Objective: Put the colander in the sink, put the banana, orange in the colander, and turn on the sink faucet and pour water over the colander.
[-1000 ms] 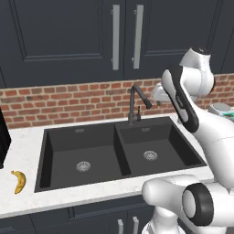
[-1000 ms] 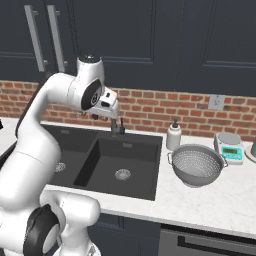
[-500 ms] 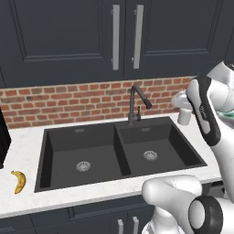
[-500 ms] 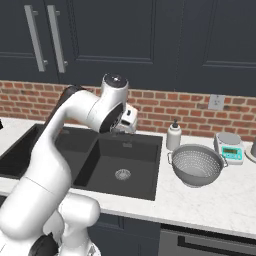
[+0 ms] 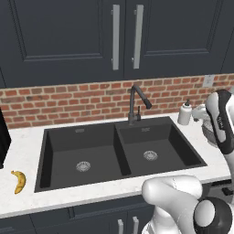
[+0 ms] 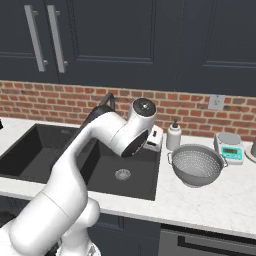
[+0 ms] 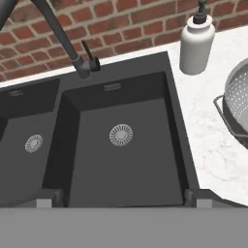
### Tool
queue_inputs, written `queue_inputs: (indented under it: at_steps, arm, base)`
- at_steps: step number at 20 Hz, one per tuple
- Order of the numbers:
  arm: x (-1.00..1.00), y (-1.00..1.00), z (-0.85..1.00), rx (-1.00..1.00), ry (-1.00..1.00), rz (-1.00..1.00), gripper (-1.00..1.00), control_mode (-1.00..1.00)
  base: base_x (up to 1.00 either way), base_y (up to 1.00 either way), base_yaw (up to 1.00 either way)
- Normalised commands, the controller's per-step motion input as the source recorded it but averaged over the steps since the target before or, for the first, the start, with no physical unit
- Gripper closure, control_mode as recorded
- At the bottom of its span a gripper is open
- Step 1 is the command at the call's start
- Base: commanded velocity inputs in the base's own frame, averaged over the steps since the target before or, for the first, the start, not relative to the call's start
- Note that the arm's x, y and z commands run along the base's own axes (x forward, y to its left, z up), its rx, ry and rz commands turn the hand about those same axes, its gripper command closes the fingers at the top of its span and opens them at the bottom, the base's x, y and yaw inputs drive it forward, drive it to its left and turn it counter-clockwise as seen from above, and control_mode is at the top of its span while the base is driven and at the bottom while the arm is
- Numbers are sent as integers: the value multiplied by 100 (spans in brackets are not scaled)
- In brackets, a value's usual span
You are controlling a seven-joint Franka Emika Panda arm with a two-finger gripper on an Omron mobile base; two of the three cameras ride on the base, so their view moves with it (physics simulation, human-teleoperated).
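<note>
Two-finger gripper (image 7: 124,202) spread wide, empty, hovering over right bowl of matte black double-basin sink (image 7: 177,140). Perforated silvery metal colander (image 6: 196,164) sits on white marble counter (image 6: 225,197), off to gripper's right, well apart, beside white soap bottle (image 7: 196,41).

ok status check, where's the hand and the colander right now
Hand open, empty, above black double-basin sink. Round perforated silvery metal colander on counter right of sink, untouched. White soap bottle stands beside it.

Looking down on black double sink (image 7: 181,145), faucet (image 7: 65,43) behind divider, white soap bottle (image 7: 196,43) on marble counter (image 7: 206,140), colander (image 7: 237,106) at right edge.
</note>
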Motion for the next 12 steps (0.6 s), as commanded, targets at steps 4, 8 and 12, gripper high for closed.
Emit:
queue_inputs:
  at_steps: [4, 8, 12]
  arm:
    - [27, -86, -4, 0, 3, 1, -100, -100]
    - [35, -86, -1, -2, 14, 2, -100, -100]
    - [34, -78, -18, 0, 17, 9, -100, -100]
  base:
    - [0, 0, 0]
    - [0, 0, 0]
    - [0, 0, 0]
